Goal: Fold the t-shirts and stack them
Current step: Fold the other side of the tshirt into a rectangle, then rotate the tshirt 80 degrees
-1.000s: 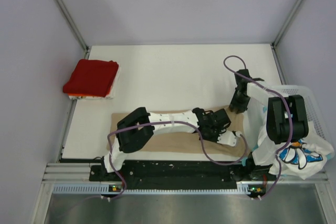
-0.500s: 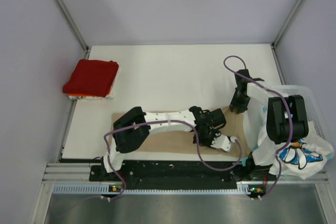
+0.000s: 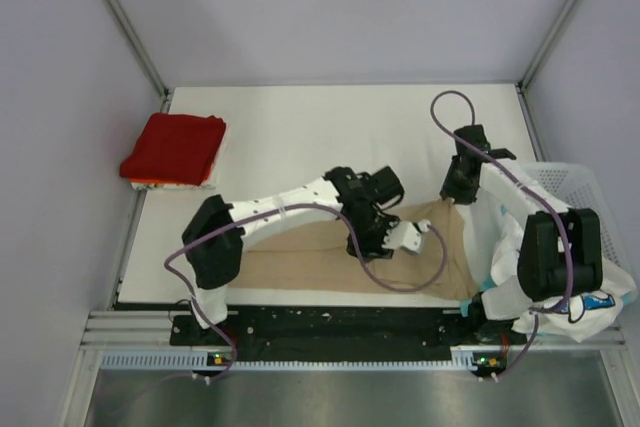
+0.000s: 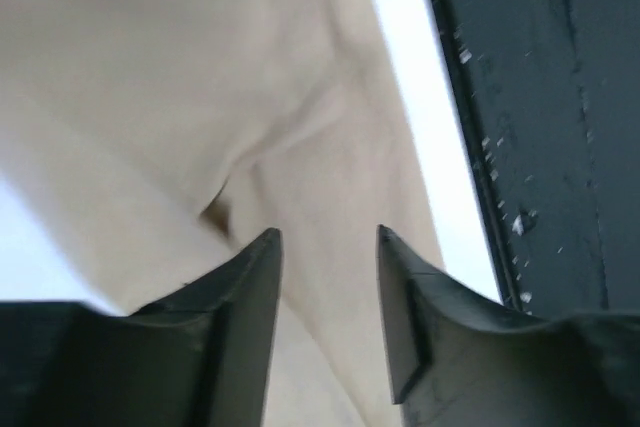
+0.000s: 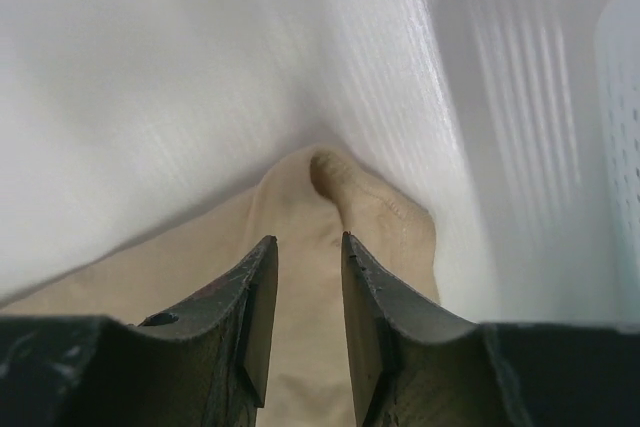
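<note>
The tan t-shirt point(image 3: 300, 267) lies along the near edge of the table. My left gripper point(image 3: 418, 238) is over its right part; in the left wrist view a ridge of the tan cloth point(image 4: 330, 197) runs up between the jaws point(image 4: 325, 247), which are open. My right gripper point(image 3: 456, 193) is at the shirt's far right corner; the tan cloth point(image 5: 360, 197) tents up between and just past its jaws point(image 5: 308, 247). A folded red t-shirt point(image 3: 173, 146) tops a small stack with orange and white shirts at the far left. A white/teal printed shirt point(image 3: 596, 300) hangs from the basket.
The white mesh basket point(image 3: 578, 179) stands off the table's right edge, beside the right arm. The black base rail point(image 3: 330, 325) runs along the near edge, close to the shirt. The white table point(image 3: 320, 137) stretches behind the shirt to the back wall.
My left gripper has moved back and to the left, leaving the tan shirt's right part on the table. The right gripper has shifted slightly away at the shirt's far corner.
</note>
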### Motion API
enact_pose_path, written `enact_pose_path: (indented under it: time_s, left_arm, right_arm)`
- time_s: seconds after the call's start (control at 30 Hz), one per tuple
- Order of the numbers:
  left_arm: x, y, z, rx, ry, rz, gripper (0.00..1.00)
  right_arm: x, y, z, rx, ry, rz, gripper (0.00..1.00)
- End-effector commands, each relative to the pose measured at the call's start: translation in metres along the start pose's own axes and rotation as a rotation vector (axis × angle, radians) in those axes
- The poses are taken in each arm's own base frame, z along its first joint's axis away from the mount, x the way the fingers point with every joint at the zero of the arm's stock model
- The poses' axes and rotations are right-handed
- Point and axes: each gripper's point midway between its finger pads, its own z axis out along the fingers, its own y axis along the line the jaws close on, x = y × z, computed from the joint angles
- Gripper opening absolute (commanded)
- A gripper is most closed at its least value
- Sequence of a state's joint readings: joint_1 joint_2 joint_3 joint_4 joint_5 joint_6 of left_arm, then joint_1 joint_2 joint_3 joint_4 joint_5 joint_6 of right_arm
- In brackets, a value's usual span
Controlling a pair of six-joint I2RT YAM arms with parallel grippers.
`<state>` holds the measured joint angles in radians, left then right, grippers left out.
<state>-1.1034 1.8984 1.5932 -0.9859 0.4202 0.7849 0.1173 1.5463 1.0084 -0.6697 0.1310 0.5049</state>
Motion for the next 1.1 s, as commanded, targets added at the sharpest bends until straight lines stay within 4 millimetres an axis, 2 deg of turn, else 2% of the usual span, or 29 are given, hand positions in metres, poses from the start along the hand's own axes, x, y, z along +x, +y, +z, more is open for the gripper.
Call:
enact_pose_path:
  time_s: [0.0, 0.07, 0.13, 0.2, 0.23, 0.33, 0.43, 0.53, 0.67, 0.73, 0.83, 0.87, 0.9, 0.93, 1.0, 1.03, 1.07]
  left_arm:
    - [0.044, 0.019, -0.073, -0.125, -0.052, -0.179, 0.39]
    - [0.088, 0.032, -0.089, -0.234, -0.006, -0.298, 0.3]
    - [0.132, 0.033, -0.107, -0.337, 0.045, -0.405, 0.27]
    - [0.182, 0.022, -0.113, -0.415, 0.114, -0.512, 0.27]
    - [0.202, 0.024, -0.122, -0.484, 0.129, -0.553, 0.27]
    - [0.262, 0.012, -0.134, -0.598, 0.203, -0.676, 0.28]
    - [0.315, 0.002, -0.139, -0.671, 0.278, -0.783, 0.28]
    - [0.351, -0.009, -0.129, -0.657, 0.312, -0.89, 0.26]
    - [0.396, -0.029, -0.112, -0.651, 0.419, -0.993, 0.22]
    - [0.409, -0.04, -0.107, -0.641, 0.45, -1.031, 0.22]
    - [0.41, -0.056, -0.099, -0.592, 0.462, -1.05, 0.23]
    - [0.404, -0.06, -0.097, -0.572, 0.44, -1.051, 0.23]
    - [0.398, -0.064, -0.097, -0.557, 0.416, -1.05, 0.24]
    - [0.389, -0.067, -0.1, -0.55, 0.385, -1.045, 0.24]
    - [0.374, -0.073, -0.108, -0.54, 0.342, -1.032, 0.25]
    - [0.364, -0.074, -0.111, -0.535, 0.296, -1.021, 0.26]
    - [0.357, -0.076, -0.118, -0.544, 0.281, -1.012, 0.28]
  right_arm:
    - [-0.024, 0.019, -0.054, -0.103, -0.197, -0.022, 0.31]
    - [-0.013, 0.019, -0.061, -0.132, -0.209, -0.01, 0.25]
    - [0.002, 0.019, -0.058, -0.154, -0.173, 0.009, 0.19]
    - [0.021, 0.019, -0.046, -0.161, -0.102, 0.024, 0.04]
    - [0.031, 0.018, -0.037, -0.156, -0.063, 0.031, 0.0]
    - [0.052, 0.018, -0.01, -0.117, 0.036, 0.019, 0.0]
    - [0.054, 0.017, 0.01, -0.066, 0.08, -0.006, 0.0]
    - [0.05, 0.016, 0.028, -0.005, 0.116, -0.019, 0.0]
    - [0.022, 0.024, 0.048, 0.053, 0.103, -0.025, 0.0]
    - [-0.005, 0.039, 0.06, 0.053, 0.082, -0.038, 0.0]
    - [-0.046, 0.067, 0.085, 0.045, 0.074, -0.069, 0.0]
    - [-0.066, 0.083, 0.088, 0.021, 0.059, -0.08, 0.0]
    - [-0.078, 0.096, 0.097, 0.004, 0.067, -0.093, 0.0]
    - [-0.111, 0.121, 0.093, -0.058, 0.018, -0.101, 0.0]
    - [-0.145, 0.151, 0.091, -0.126, -0.021, -0.122, 0.0]
    - [-0.152, 0.157, 0.091, -0.141, -0.022, -0.128, 0.0]
    - [-0.164, 0.166, 0.082, -0.173, -0.046, -0.134, 0.0]
